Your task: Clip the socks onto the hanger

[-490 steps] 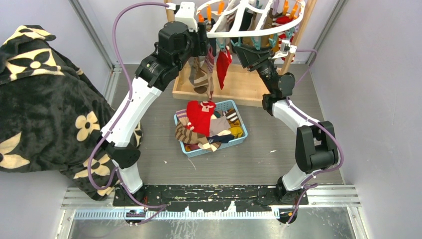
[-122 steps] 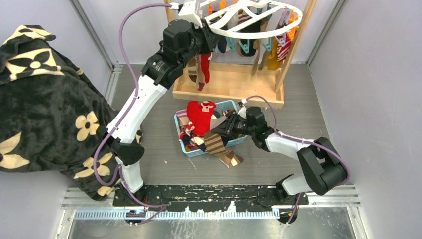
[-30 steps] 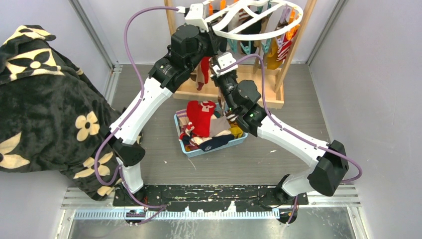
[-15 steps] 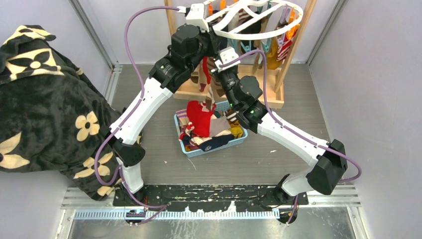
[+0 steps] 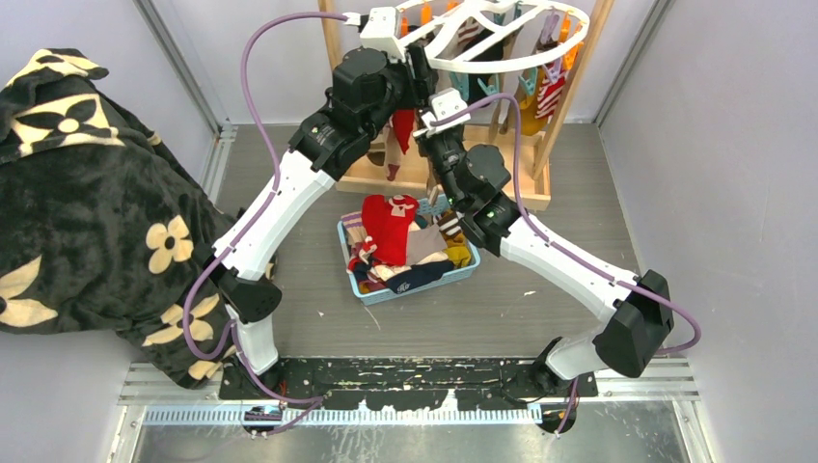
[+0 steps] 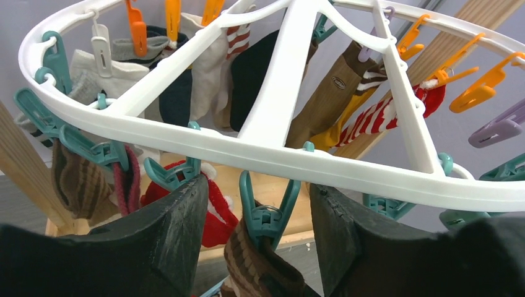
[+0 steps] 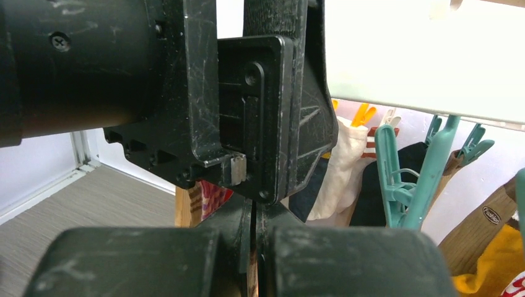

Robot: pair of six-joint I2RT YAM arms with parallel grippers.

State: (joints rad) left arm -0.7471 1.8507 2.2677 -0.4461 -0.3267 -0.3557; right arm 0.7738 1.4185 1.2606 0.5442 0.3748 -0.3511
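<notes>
The white hanger [image 5: 502, 60] hangs at the top, its ring [image 6: 260, 145] carrying teal and orange clips and several socks. My left gripper [image 6: 259, 185] is open, one finger on each side of a teal clip [image 6: 267, 213], touching neither side. That clip's mouth holds the top of a brown-and-tan striped sock [image 6: 251, 266]. My right gripper [image 7: 254, 216] is shut on a thin strip of the same brown fabric, right below the left gripper [image 5: 417, 68]. In the top view the right gripper [image 5: 436, 121] sits just under the ring. More socks [image 5: 391, 227] lie in the basket.
The blue basket [image 5: 466, 271] stands on the floor between the arms. The wooden stand [image 5: 502, 188] and its posts rise behind it. A black floral blanket [image 5: 87, 193] fills the left side. Grey walls close in on both sides.
My right gripper has moved a little with the brown striped sock, closer under the hanger ring. The left gripper has stayed at the clip; the hanger has shifted slightly.
</notes>
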